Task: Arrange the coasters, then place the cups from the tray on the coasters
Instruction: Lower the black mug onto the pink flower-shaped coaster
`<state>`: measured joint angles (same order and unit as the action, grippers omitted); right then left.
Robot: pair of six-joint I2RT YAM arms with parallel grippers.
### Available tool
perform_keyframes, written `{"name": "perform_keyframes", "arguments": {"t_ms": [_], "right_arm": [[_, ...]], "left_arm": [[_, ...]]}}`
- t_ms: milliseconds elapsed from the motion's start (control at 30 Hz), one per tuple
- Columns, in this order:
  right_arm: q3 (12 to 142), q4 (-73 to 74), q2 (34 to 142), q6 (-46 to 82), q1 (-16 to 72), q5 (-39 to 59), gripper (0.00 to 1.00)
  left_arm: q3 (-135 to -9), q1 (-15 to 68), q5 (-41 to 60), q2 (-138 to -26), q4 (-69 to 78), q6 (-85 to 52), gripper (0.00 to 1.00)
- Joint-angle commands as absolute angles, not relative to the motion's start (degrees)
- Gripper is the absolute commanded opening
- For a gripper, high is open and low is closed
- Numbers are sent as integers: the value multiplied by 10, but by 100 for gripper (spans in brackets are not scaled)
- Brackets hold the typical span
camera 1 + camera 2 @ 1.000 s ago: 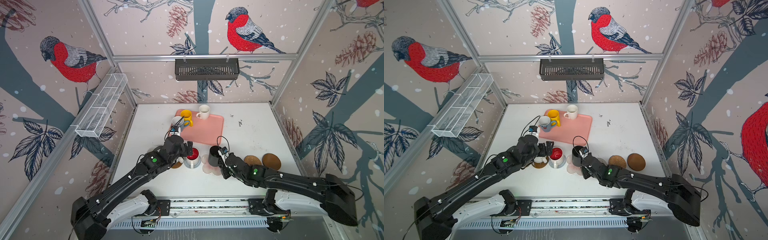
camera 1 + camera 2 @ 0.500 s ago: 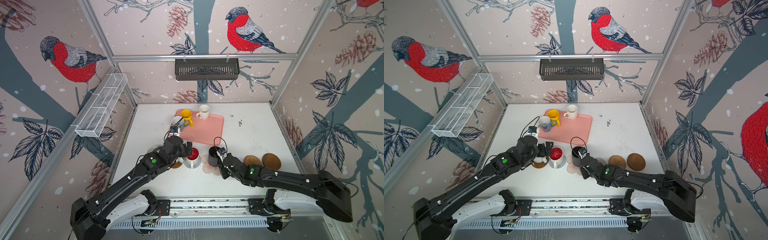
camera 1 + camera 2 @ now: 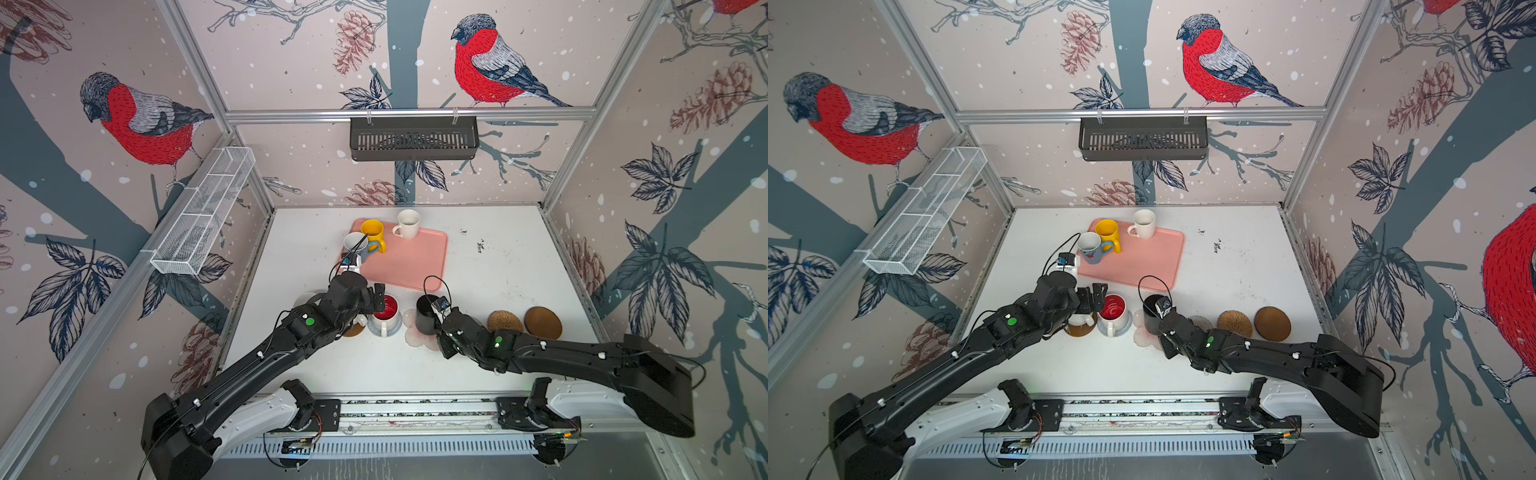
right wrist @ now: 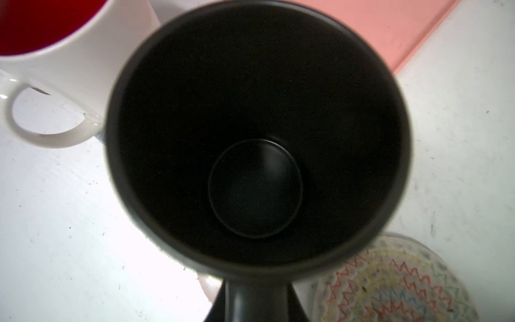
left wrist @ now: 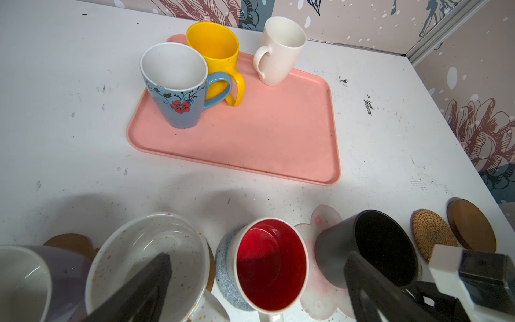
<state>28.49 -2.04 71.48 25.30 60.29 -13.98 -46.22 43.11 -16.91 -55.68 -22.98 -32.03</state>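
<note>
The right end effector (image 3: 437, 324) is clamped narrow on the handle of the black mug (image 3: 426, 312), which leans over the pink-white flower coaster (image 3: 415, 337); whether its base rests there I cannot tell. The left end effector (image 3: 1092, 296) stands wide and holds nothing, above the speckled mug (image 5: 145, 251) and the red-lined mug (image 3: 385, 308), which sits on the grey-blue crochet coaster (image 5: 224, 267). The speckled mug stands on a brown coaster (image 3: 1077, 331), with a lavender mug (image 5: 72, 267) beside it. On the worktop (image 3: 498, 266) the pink tray (image 3: 415, 266) carries a yellow mug (image 3: 371, 230), a white mug (image 3: 407, 222) and a blue flowered mug (image 3: 354, 243). A rope coaster (image 4: 390, 284), a rattan coaster (image 3: 504, 322) and a brown disc (image 3: 542, 322) lie in a row to the right of the black mug
</note>
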Motion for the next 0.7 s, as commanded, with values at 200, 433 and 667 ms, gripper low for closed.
{"name": "perform_keyframes", "arguments": {"t_ms": [200,433,667], "right_arm": [[292,43,745,247,603,-151,2],[290,38,739,249,604,-156,30],[283,33,721,256,603,-163,51]], "left_arm": [[-469,432,-177,-562,-219,-305,97],[-463,432,-178,-550,-219,-306,97],[-471,431,-184,-557,-223,-303,97]]}}
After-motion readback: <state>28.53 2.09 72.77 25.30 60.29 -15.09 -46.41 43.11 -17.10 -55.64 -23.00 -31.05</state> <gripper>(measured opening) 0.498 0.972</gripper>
